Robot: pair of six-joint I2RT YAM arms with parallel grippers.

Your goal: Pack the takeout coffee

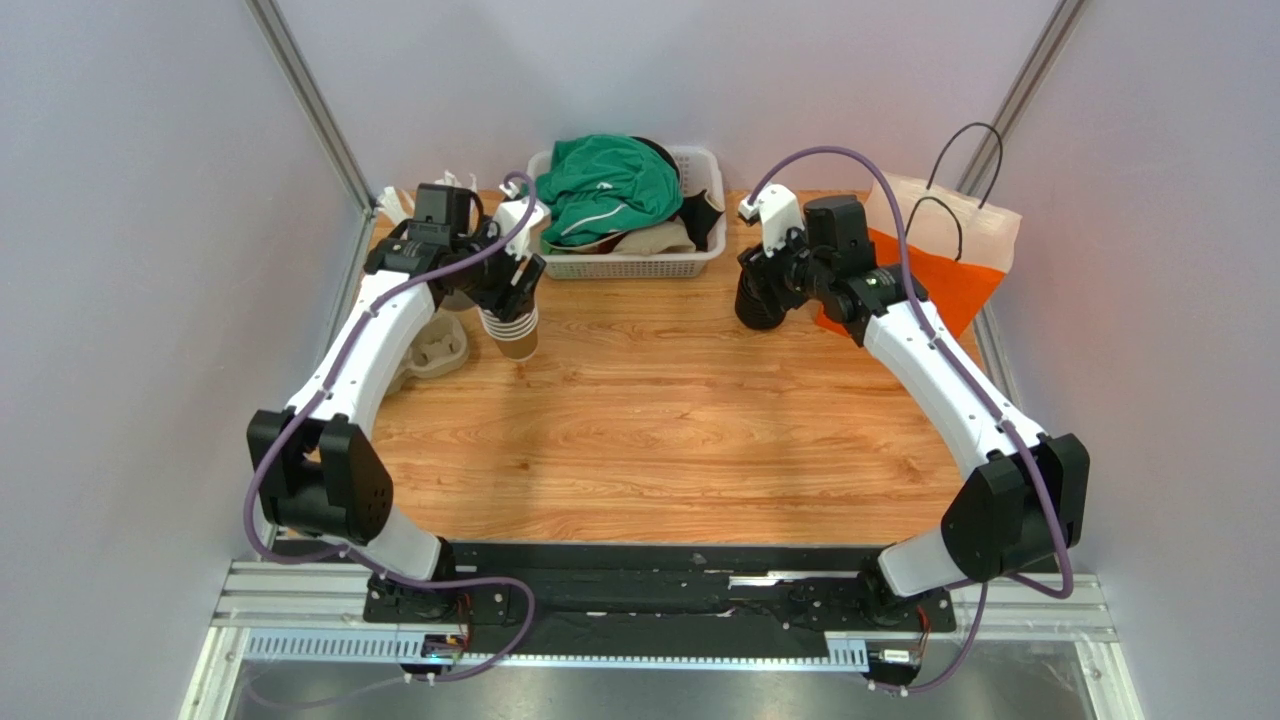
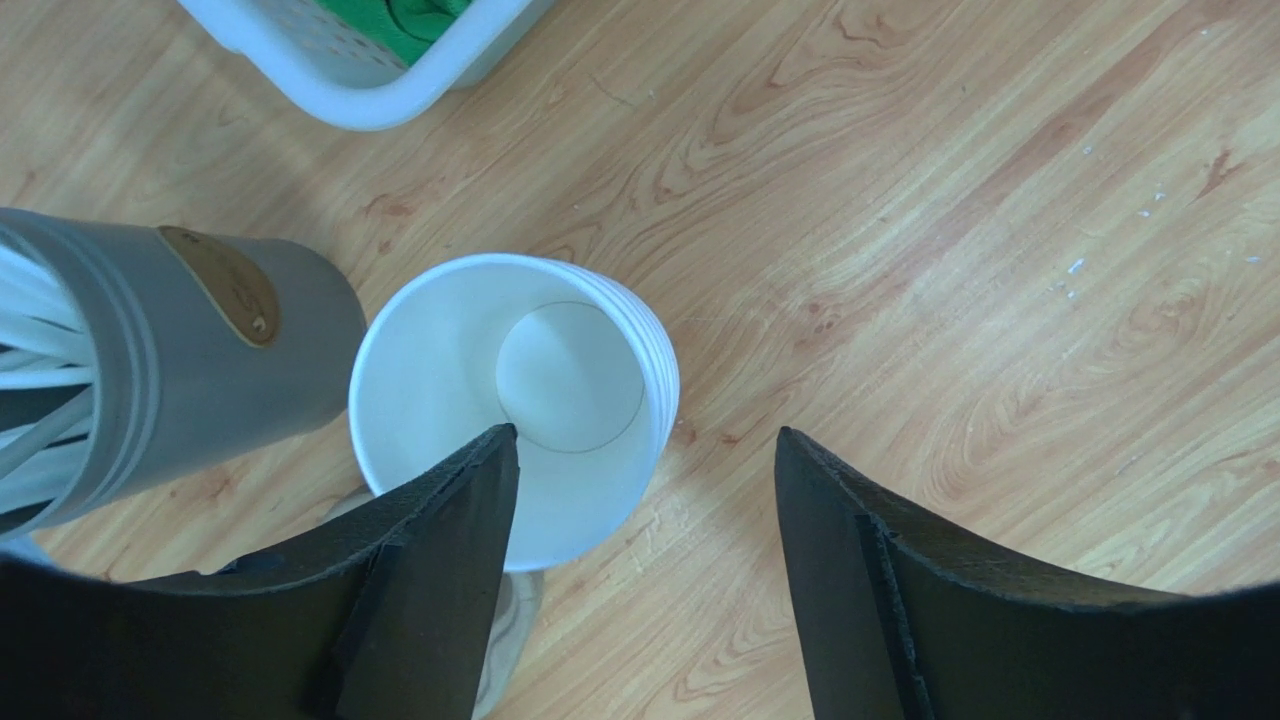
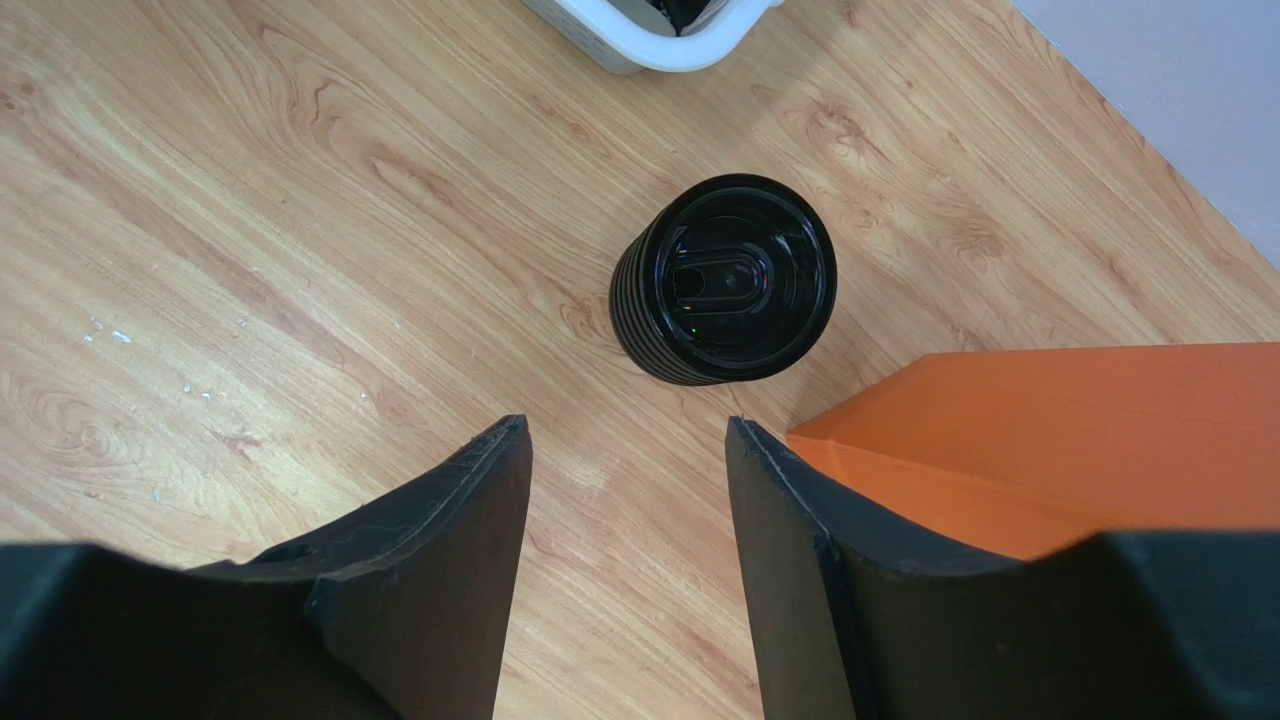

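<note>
Left pincer (image 2: 646, 437) gapes empty over stacked tan paper cups (image 2: 511, 398) at the far-left corner of the desk (image 1: 661, 435); right pincer (image 3: 627, 425), open, hovers over seemingly stacked black plastic lids (image 3: 724, 278).

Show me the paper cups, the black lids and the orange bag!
paper cups (image 2: 568, 375): left wrist view, inside bottom of the top cup.
black lids (image 3: 736, 278): right wrist view, top of the uppermost lid.
orange bag (image 3: 1052, 435): right wrist view, its flat orange side.

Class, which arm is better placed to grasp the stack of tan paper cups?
Left: the left gripper hangs open over the stack of tan paper cups; the right gripper is over black plastic lids.
</note>
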